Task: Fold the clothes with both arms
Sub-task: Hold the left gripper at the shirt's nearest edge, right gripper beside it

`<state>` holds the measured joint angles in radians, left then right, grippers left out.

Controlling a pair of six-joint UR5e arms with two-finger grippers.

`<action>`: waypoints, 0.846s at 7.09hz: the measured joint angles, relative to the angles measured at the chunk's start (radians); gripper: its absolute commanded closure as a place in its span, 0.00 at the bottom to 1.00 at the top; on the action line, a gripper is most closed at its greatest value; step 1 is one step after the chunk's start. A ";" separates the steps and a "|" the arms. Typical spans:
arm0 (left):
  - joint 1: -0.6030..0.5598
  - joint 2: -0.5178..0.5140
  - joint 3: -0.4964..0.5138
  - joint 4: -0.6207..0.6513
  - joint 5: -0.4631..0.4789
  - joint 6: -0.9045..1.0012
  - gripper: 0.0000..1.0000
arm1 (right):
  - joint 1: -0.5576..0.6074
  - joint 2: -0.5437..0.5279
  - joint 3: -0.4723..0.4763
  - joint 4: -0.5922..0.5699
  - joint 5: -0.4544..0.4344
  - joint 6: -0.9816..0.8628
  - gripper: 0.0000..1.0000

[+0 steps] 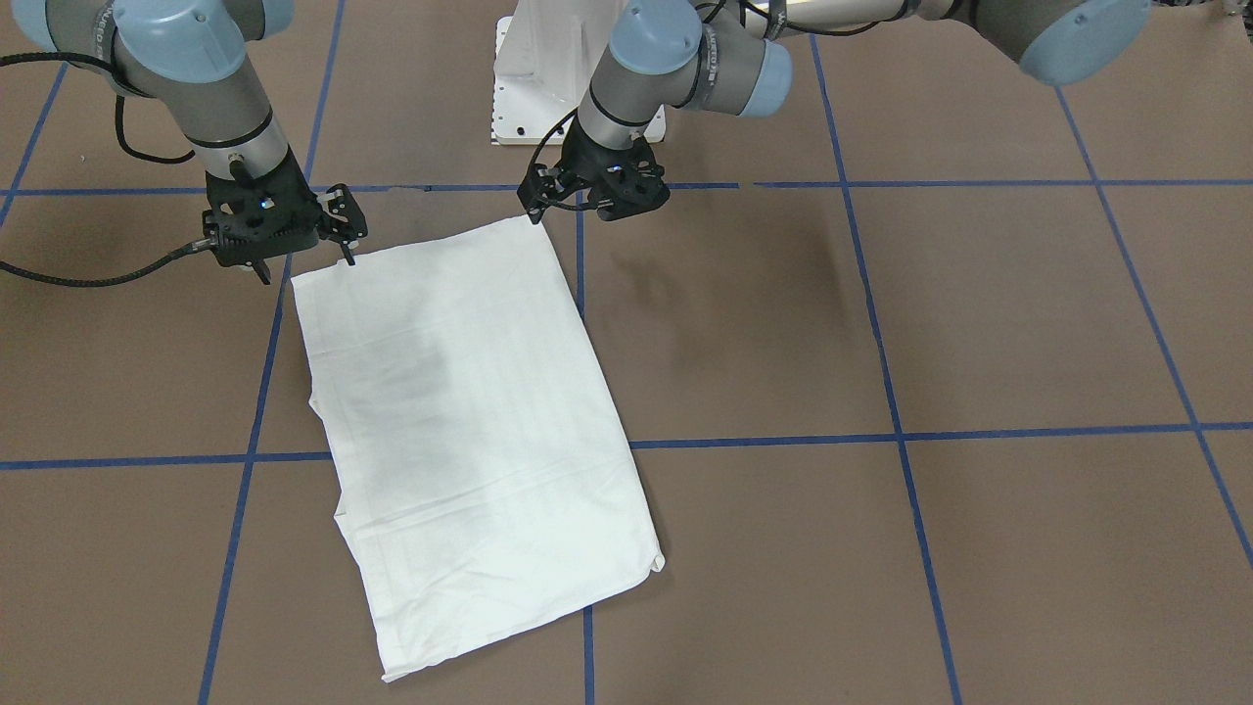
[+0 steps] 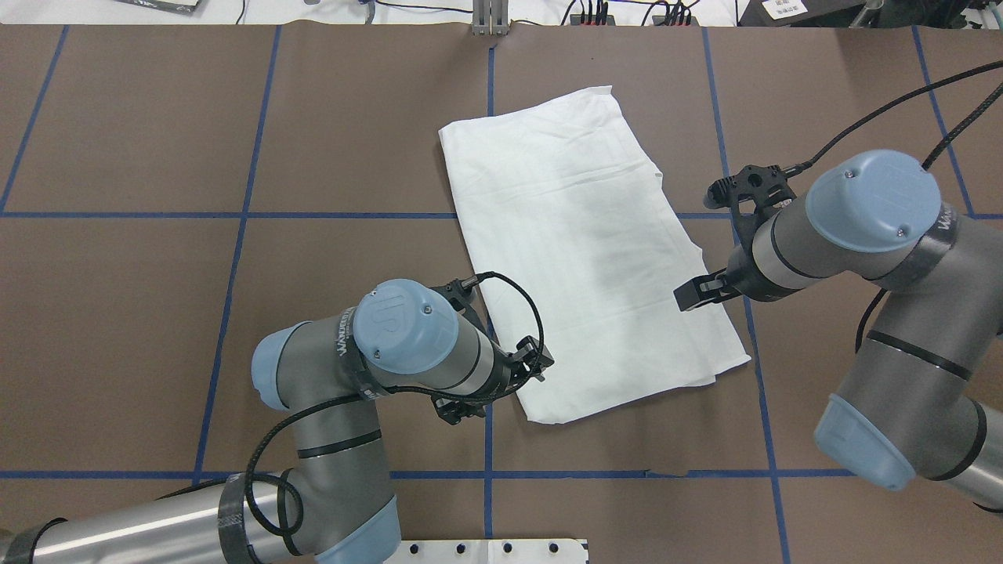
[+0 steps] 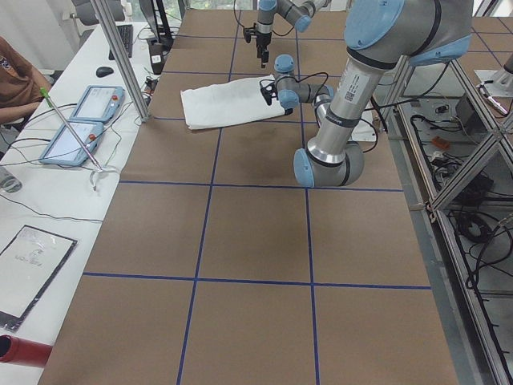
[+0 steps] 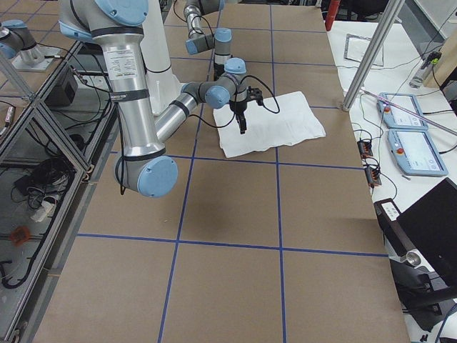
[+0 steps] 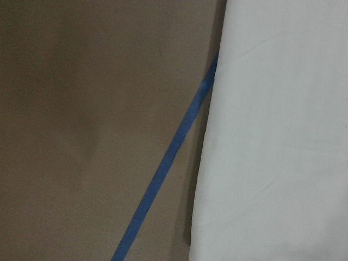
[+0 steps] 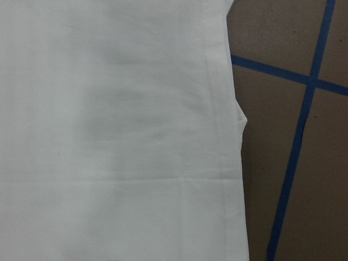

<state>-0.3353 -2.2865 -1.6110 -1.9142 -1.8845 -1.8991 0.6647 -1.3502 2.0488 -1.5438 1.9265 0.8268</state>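
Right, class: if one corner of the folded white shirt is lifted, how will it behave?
Probably floppy: the shirt lies flat in soft layers with faint creases, so it would likely drape and unfold. Likely light, being thin cloth. Pushed, it may bunch rather than slide on the brown table.

Brown table top point(image 1: 1028, 313), marked into squares by blue tape lines point(image 1: 897, 432). White pedestal base point(image 1: 533, 88) sits at the robot's edge of it. White bench point(image 3: 48, 200) runs along the far side. On it are two grey tablets point(image 3: 98, 103) with blue screens side by side, a black mouse point(image 3: 103, 71) beyond them, a red tube point(image 3: 20, 350) at the near corner and a clear sleeve with a sheet point(image 3: 28, 273) near that. Metal post point(image 3: 120, 56) at the bench edge. Person's arm point(image 3: 16, 72) in a brown sleeve, cut off by the frame. Black laptop point(image 4: 428, 229) at the bench's other end. Cables point(image 2: 595, 12) plugged in along the far edge. Metal frame point(image 3: 457, 160) with loose wires below the robot's side.
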 measured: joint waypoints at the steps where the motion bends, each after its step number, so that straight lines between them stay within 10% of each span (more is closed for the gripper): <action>1: 0.005 -0.020 0.037 -0.006 0.007 -0.006 0.09 | 0.001 -0.001 0.001 0.018 0.006 0.019 0.00; 6: 0.046 -0.067 0.140 -0.056 0.010 -0.021 0.39 | 0.004 -0.003 0.001 0.028 0.009 0.031 0.00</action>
<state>-0.2892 -2.3536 -1.4710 -1.9705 -1.8745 -1.9202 0.6688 -1.3533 2.0495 -1.5156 1.9359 0.8574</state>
